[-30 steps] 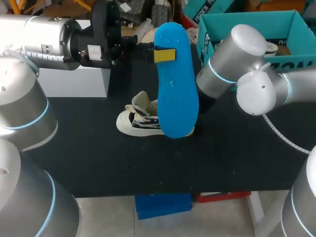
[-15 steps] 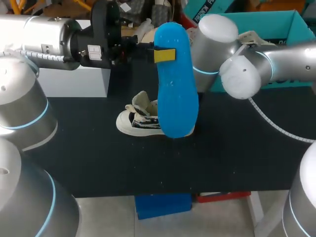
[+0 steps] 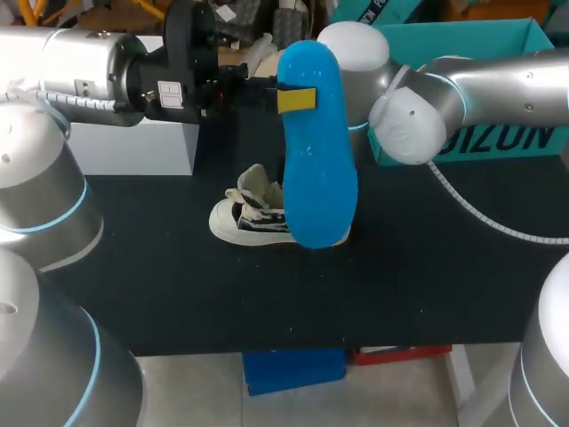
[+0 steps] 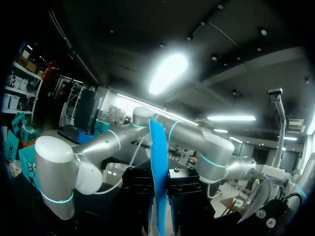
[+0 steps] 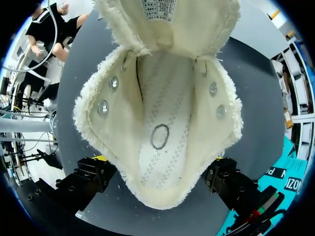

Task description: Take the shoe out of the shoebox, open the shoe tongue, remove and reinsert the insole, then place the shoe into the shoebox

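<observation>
Head view: my left pincer (image 3: 296, 100) is clamped on the blue insole (image 3: 316, 169), which it holds upright above the black table (image 3: 400, 285), one yellow tip pressed flat on its face. The insole's lower end hangs just beside the shoe (image 3: 244, 218), which stands on its sole on the table. The teal shoebox (image 3: 498, 140) stands at the far right. My right arm (image 3: 480, 84) reaches in behind the insole, and its end is hidden there.

Left wrist view: the insole shows edge-on, a thin blue strip pinched between my own black fingers. The shoe is not in sight.

Right wrist view: my right pincer (image 5: 161, 174) hangs above the shoe with its fingers wide apart, one on each side of the heel and holding nothing. The tongue (image 5: 167, 29) is folded forward and the bare footbed lies open.

Only this last view shows that the opening is clear; only the head view shows how the insole stands against the shoe.

The step in hand looks to be reinsertion. I judge it best to steady the heel with my right pincer, tilt the insole and lead with its toe end under the tongue.
</observation>
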### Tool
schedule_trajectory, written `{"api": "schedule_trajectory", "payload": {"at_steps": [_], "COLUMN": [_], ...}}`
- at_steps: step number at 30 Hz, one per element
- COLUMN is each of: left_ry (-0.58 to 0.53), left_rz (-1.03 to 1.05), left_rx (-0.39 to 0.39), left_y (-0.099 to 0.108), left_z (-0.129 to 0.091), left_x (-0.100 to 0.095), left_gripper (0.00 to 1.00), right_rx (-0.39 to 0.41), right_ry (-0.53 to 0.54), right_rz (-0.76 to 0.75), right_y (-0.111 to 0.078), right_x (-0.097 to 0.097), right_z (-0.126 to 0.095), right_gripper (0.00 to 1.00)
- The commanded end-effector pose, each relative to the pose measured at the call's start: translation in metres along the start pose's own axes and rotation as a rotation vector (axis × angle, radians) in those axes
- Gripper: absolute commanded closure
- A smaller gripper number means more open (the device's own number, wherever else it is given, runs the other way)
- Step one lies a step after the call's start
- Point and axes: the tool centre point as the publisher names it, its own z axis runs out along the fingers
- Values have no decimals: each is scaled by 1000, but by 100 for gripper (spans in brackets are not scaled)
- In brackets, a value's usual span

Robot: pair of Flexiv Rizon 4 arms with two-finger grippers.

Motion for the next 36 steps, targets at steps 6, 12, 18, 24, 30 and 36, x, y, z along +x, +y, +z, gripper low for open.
{"api": "schedule_trajectory", "payload": {"at_steps": [6, 12, 18, 24, 30, 36], "left_ry": [-5, -5, -5, -5, -5, -5], "left_rz": [1, 1, 1, 1, 1, 1], "left_rx": [3, 3, 3, 3, 3, 3], "left_y": [1, 1, 1, 1, 1, 1], "left_z": [2, 2, 2, 2, 2, 2], "left_x": [0, 0, 0, 0, 0, 0], "left_gripper": [100, 100, 100, 100, 100, 100], "right_rx": [39, 35, 2, -92, -247, -420], "right_ry": [0, 2, -4, -24, -34, -29], "right_rz": [-33, -50, -72, -72, -79, -83], "right_y": [7, 9, 8, 4, -1, -3], "right_x": [-2, -2, -1, 1, 0, -2], "right_z": [2, 5, 2, -5, -4, 1], "right_gripper": [0, 0, 0, 0, 0, 0]}}
